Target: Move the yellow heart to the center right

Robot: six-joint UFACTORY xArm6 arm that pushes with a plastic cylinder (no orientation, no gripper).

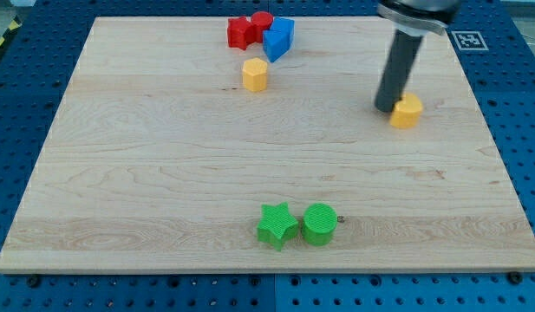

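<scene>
A yellow block (407, 111), likely the heart though its shape is hard to make out, lies at the board's right side, a little above the middle height. My tip (387, 107) stands at its left edge, touching or nearly touching it. The dark rod rises from there to the view's top. A second yellow block (255, 74), a hexagon shape, lies near the top centre.
A red star-like block (241, 33), a red round block (263, 22) and a blue block (278, 38) cluster at the top centre. A green star (277, 224) and a green cylinder (319, 224) sit side by side at the bottom centre. The wooden board (120, 173) lies on a blue pegboard.
</scene>
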